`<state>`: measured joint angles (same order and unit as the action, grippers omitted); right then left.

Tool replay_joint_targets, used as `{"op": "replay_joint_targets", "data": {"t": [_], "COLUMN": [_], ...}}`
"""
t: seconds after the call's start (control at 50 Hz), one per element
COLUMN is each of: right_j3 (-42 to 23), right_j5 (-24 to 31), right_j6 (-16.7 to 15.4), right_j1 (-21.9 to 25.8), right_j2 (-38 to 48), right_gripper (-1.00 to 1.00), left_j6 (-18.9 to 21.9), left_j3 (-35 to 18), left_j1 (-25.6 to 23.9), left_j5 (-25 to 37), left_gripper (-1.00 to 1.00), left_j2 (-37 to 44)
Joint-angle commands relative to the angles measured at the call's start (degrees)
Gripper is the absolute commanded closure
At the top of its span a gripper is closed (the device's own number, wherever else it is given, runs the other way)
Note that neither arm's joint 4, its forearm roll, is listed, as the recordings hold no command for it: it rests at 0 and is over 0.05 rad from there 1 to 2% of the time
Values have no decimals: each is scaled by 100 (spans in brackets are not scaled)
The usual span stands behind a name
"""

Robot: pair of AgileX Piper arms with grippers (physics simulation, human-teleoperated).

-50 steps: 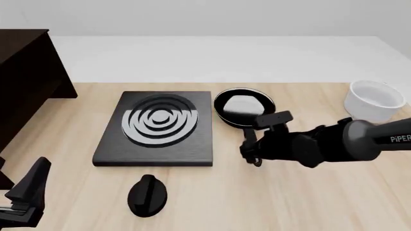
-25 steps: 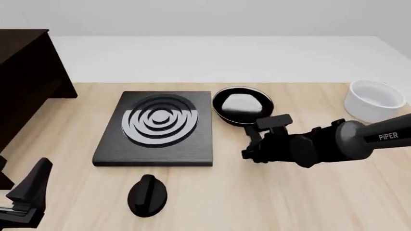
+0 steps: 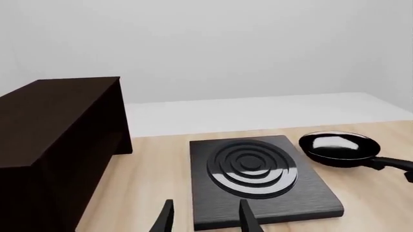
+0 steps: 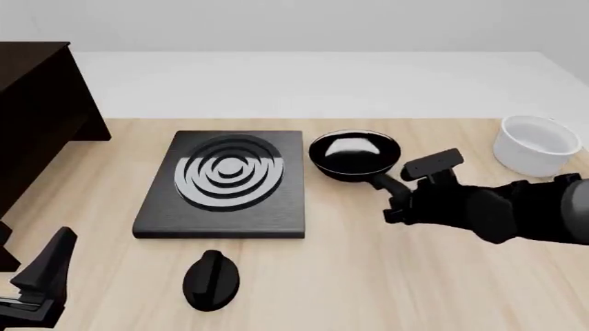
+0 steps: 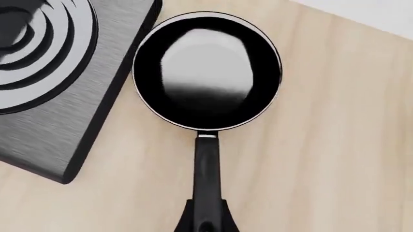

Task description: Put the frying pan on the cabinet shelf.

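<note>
Frying pan (image 4: 354,156): on counter (image 4: 368,276), just right of stove plate (image 4: 225,183); we see handle toward right arm.
Right pincer (image 5: 206,218): clamped on handle end.
Left pincer (image 3: 203,220): fingers apart, idle, holds nothing.
Cabinet shelf (image 3: 55,108): far left, nothing on it.
Progress: grasp done, we judge; lift, carry, place left.

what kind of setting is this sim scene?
Likely a mock kitchen tabletop: a ringed stove plate, a frying pan beside it, a white bowl and a dark wooden cabinet.
</note>
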<state>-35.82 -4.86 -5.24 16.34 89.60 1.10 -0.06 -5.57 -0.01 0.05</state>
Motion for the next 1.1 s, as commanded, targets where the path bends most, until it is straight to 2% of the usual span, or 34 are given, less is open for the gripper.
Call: {"op": "replay_joint_targets", "data": {"t": [0.02, 0.22, 0.36, 0.58, 0.64, 0.68, 0.72, 0.74, 0.76, 0.82, 0.88, 0.9, 0.92, 0.94, 0.96, 0.98, 1.02, 1.06, 1.08, 1.1], "right_j3": [98, 158, 67, -404, -596, -702, -849, -932, -1011, -1180, -1374, -1439, -1506, -1510, -1518, -1536, -1636, -1737, -1808, -1884], "right_j5": [144, 326, 530, 1015, 1164, 1234, 1324, 1347, 1366, 1453, 1503, 1502, 1444, 1414, 1356, 1319, 1299, 1305, 1318, 1393], "right_j6": [-163, -78, -269, -267, -272, -280, -202, -116, -124, -278, -317, -278, -104, -194, -317, -301, -309, -303, -200, -269], "right_j1": [-204, -91, -130, 282, 505, 648, 823, 868, 921, 990, 1062, 1098, 1157, 1178, 1248, 1252, 1325, 1459, 1496, 1481], "right_j2": [-890, -1721, -2199, -2671, -2803, -2861, -2864, -2900, -2904, -2895, -2886, -2841, -2778, -2705, -2631, -2552, -2475, -2423, -2368, -2284], "right_gripper": [100, 100, 100, 100, 100, 100, 100, 100, 100, 100, 100, 100, 100, 100, 100, 100, 100, 100, 100, 100], "left_j6": [-11, -46, -124, -349, -722, -1351, -1491, -1712, -1694, -2009, -2530, -2641, -2702, -2653, -2747, -2887, -2886, -2966, -3206, -3503], "left_j3": [0, 2, -9, -17, -66, -92, -243, -250, -336, -484, -838, -929, -1121, -1268, -1418, -1532, -1898, -2027, -2060, -2051], "left_j1": [-2, -37, -40, -3, 54, 142, 65, -28, -77, -134, -246, -224, -381, -205, -231, -384, -565, -743, -933, -1355], "left_j5": [1, 13, 42, 182, 123, -89, 101, -22, 84, 173, 452, 495, 594, 714, 766, 773, 934, 814, 730, 575], "left_gripper": [-100, -100, -100, -100, -100, -100, -100, -100, -100, -100, -100, -100, -100, -100, -100, -100, -100, -100, -100, -100], "left_j2": [0, 0, 1, 83, 254, 618, 529, 851, 806, 933, 1081, 1255, 1289, 1296, 1299, 1430, 1641, 2018, 2462, 2218]}}
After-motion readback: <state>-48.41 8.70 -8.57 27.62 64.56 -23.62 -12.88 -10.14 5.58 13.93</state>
